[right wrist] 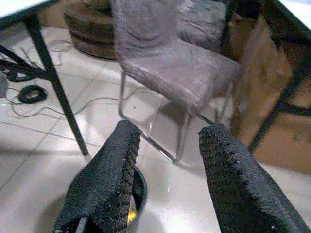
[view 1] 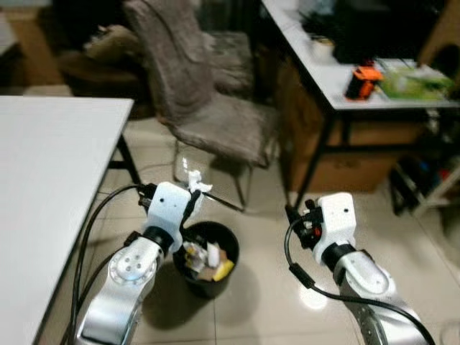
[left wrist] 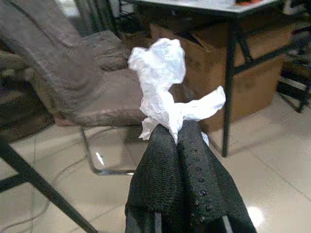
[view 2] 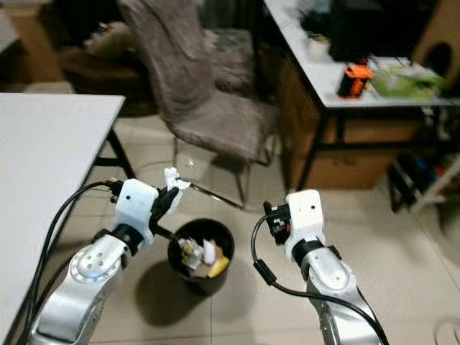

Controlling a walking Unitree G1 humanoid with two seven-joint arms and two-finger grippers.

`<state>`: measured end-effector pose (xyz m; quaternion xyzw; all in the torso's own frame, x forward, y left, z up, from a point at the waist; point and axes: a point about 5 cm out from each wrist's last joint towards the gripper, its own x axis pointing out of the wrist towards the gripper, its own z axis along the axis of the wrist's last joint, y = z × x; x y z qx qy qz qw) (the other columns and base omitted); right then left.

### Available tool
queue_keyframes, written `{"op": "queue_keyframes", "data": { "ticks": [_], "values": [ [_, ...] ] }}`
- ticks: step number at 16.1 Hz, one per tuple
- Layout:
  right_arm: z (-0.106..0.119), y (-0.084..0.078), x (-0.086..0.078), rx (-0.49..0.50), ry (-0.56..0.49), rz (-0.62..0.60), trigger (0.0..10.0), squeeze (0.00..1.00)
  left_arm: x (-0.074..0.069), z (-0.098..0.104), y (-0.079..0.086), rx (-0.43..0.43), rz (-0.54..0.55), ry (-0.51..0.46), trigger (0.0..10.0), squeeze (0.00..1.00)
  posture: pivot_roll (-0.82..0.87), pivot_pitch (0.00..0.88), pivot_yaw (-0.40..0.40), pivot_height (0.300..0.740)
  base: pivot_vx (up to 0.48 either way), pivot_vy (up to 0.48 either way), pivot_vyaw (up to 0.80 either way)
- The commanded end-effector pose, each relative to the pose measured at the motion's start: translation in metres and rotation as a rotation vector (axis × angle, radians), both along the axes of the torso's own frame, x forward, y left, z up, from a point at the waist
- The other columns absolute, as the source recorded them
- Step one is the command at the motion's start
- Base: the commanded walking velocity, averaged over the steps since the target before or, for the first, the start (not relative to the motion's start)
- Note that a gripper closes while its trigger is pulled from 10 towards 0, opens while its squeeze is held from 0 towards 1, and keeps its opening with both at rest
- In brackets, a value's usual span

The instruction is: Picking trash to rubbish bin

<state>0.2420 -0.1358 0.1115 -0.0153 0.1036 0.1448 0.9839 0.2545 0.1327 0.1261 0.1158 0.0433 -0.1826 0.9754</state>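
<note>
In the left eye view, our left gripper [view 1: 192,192] hangs near the black rubbish bin [view 1: 206,257], pinching a crumpled white tissue [view 1: 197,180] at its tips; the tissue sits toward the bin's edge rather than over its middle, so we judge that a release here could drop it onto the glossy tiled floor [view 1: 266,287] beside the bin. The bin already holds scraps of paper and something yellow. In the right eye view, our right gripper [view 2: 269,219] waits just beside the bin, carrying nothing; a grey fabric chair [view 2: 208,93] stands behind, a white table [view 2: 43,165] to our left and a cluttered desk [view 2: 338,79] to our right. In the left wrist view the fingers [left wrist: 194,170] are pressed together on only the tissue's lower twist, a thin hold that we think could slip early. In the right wrist view the two fingers [right wrist: 112,174] stand well apart, empty, the bin's rim below them.
</note>
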Motion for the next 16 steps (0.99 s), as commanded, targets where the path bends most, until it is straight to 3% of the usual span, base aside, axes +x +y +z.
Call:
{"op": "queue_keyframes", "data": {
  "ticks": [1,14,16],
  "values": [
    [0.0,0.004,-0.001,-0.001,-0.002,0.012,10.0,0.0,-0.001,-0.003,0.007,0.019,0.017,0.01,10.0,0.0,-0.06,0.088,-0.015,0.74,0.352,0.0,0.0],
    [-0.013,0.01,-0.004,-0.056,0.046,0.086,10.0,0.0,0.006,-0.006,0.001,0.018,-0.005,0.006,10.0,0.0,-0.07,0.078,-0.004,0.74,0.354,0.0,0.0],
    [-0.015,0.011,-0.003,-0.063,0.054,0.1,10.0,0.0,0.007,-0.012,0.001,0.0,-0.004,0.044,10.0,0.0,-0.07,0.084,-0.006,0.74,0.178,0.0,0.0]
  ]
}}
